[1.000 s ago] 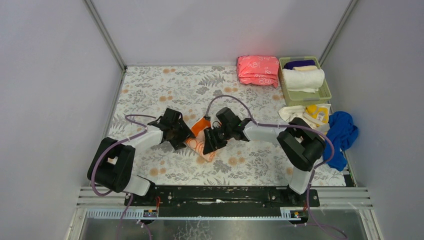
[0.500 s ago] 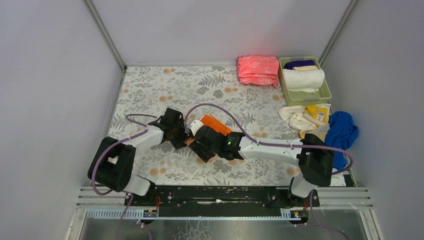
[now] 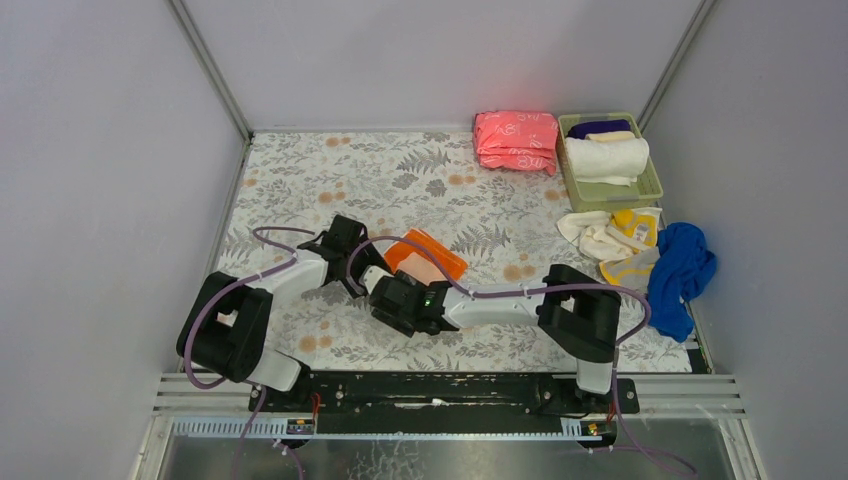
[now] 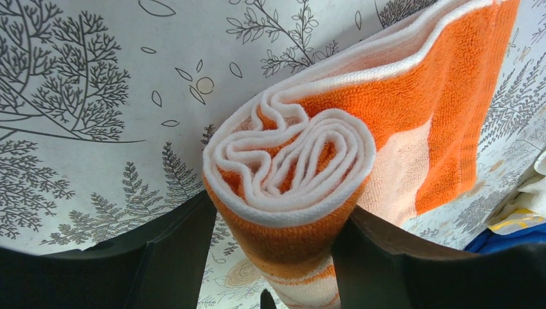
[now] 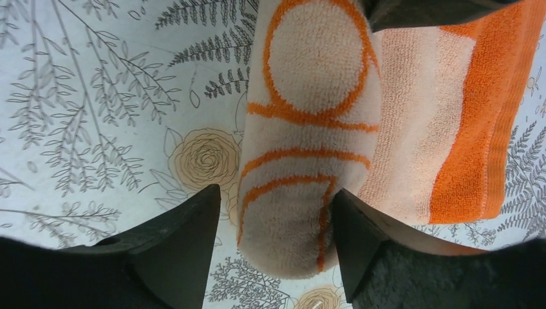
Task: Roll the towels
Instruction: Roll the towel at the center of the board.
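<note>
The orange towel with white pattern lies mid-table, partly rolled, with a flat tail toward the back right. In the left wrist view its spiral end sits between my left gripper's fingers, which stand open around the roll. My left gripper is at the roll's left end. My right gripper is at the near end. In the right wrist view the roll lies between the spread fingers of my right gripper, with a gap on the left side. Blue, yellow and cream towels lie loose at the right.
A green basket at the back right holds a rolled white towel and others. A folded pink stack lies beside it. Grey walls close the table on three sides.
My right arm has turned its gripper at nearly the same place by the towel. The orange roll has shifted and its flat tail now shows at the back right. My left gripper has barely moved.
</note>
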Robot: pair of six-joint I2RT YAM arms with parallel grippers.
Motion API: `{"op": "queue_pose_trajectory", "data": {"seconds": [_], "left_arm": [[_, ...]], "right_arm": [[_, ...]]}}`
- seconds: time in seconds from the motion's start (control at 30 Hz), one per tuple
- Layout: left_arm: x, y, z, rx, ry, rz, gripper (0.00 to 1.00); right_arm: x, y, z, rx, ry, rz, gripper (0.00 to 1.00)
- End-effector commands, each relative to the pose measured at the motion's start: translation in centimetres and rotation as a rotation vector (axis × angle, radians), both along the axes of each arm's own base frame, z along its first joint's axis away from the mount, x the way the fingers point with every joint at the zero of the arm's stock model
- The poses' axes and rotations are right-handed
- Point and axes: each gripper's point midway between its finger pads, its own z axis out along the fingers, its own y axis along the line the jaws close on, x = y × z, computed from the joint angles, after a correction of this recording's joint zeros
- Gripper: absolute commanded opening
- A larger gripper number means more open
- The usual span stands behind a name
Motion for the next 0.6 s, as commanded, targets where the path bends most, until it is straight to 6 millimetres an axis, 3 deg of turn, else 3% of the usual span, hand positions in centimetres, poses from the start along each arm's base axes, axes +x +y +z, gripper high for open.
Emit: {"op": "queue_pose_trajectory", "data": {"seconds": [0.0,0.1,0.23,0.4,0.57], "left_arm": [[-4.2,3.0,-4.1,0.160,0.160,-0.013,0.62],[-4.3,2.9,-4.0,0.154,0.159,-0.014,0.63],[-4.1,2.8,-3.4,0.146,0.143,-0.010,0.65],[-3.0,2.8,-1.3,0.139,0.092,0.005,0.73],[-1.8,2.6,1.9,0.062,0.015,0.057,0.86]], "right_arm": [[-0.3,0.1,-2.4,-0.036,0.010,0.010,0.67],[-0.9,-0.1,-4.0,-0.040,0.066,0.035,0.59],[-2.0,0.0,-5.0,0.020,0.221,0.065,0.42],[-3.3,0.6,-3.6,0.222,0.503,0.100,0.21],[-4.0,1.0,-1.7,0.386,0.749,0.108,0.15]]}}
